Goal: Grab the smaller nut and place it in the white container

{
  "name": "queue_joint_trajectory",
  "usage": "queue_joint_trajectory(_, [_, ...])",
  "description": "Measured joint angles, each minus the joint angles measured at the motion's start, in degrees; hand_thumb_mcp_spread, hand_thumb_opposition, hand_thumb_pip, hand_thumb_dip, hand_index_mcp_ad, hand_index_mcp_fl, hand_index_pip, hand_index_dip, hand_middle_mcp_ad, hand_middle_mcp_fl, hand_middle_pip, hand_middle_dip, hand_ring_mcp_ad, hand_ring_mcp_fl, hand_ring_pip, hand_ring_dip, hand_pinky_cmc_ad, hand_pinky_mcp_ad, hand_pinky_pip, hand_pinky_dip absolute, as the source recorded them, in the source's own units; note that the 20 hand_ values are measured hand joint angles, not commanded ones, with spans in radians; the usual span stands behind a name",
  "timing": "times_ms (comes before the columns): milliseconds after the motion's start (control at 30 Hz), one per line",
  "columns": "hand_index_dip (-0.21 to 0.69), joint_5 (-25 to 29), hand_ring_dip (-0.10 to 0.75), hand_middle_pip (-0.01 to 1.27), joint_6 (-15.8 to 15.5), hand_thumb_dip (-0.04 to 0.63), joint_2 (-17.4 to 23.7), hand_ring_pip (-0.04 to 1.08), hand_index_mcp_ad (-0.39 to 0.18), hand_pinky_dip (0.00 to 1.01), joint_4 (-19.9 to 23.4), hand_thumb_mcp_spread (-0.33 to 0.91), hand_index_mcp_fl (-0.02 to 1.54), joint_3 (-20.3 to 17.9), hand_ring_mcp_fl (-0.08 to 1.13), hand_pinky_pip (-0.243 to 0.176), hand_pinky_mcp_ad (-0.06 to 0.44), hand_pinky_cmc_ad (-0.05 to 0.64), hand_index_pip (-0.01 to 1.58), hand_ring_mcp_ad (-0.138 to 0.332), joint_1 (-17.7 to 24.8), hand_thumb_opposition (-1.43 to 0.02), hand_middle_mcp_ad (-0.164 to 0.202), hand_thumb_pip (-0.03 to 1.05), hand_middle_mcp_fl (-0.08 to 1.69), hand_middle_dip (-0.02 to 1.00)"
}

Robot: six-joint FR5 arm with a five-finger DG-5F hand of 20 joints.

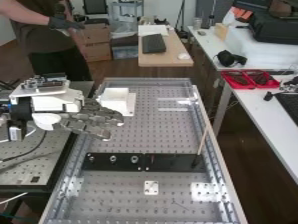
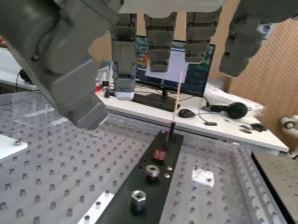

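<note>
The robot hand [image 1: 93, 119] is above the left side of the bench [image 1: 219, 192], as the high view shows it, near the white container [image 1: 116, 99]. It is wide open, its fingers extended and apart, the thumb well away from them, and it holds nothing. The container sits towards the bench's far left corner, on a white base plate; what is inside it cannot be told.

Between the near and far edges, a black strip [image 1: 174, 168] lies across the bench, reaching from the left edge to the right edge. Two metal nuts stand on its left half, apart from each other: one nut [image 2: 138, 199] farther left, the other nut [image 2: 152, 171] closer to the middle. A small metal piece [image 1: 91, 159] stands at the strip's left end. Which of these is the smaller nut cannot be told for certain, but both nuts are on the strip, well apart from the container.

A red block [image 2: 159, 155] is just to the right of the nuts, and a thin stick [image 2: 178, 95] rises at a slight tilt near the right end. A white plate [image 1: 151, 188] lies between the strip and the bench's near edge.
</note>
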Motion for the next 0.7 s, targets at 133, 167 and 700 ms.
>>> queue_joint_trajectory(133, [0.099, -0.1, 0.101, 0.13, 0.0, 0.239, -1.1, 0.08, -0.086, 0.21, -0.8, 0.26, 0.01, 0.4, 0.00, -0.059, 0.314, 0.380, 1.30, 0.173, -0.2, -0.85, 0.070, 0.88, 0.07, 0.22])
queue_joint_trajectory(167, [0.096, -0.1, 0.101, 0.13, -0.1, 0.239, -1.2, 0.08, -0.086, 0.21, -0.9, 0.26, 0.00, 0.4, 0.00, -0.059, 0.312, 0.380, 1.33, 0.169, -0.2, -0.85, 0.066, 0.88, 0.07, 0.22])
queue_joint_trajectory(700, [0.159, -4.4, 0.101, 0.13, -0.3, 0.239, -6.3, 0.08, -0.086, 0.21, 4.7, 0.29, 0.00, -0.3, 0.00, -0.061, 0.311, 0.382, 1.46, 0.164, -1.4, -0.83, 0.066, 0.83, 0.02, 0.22])
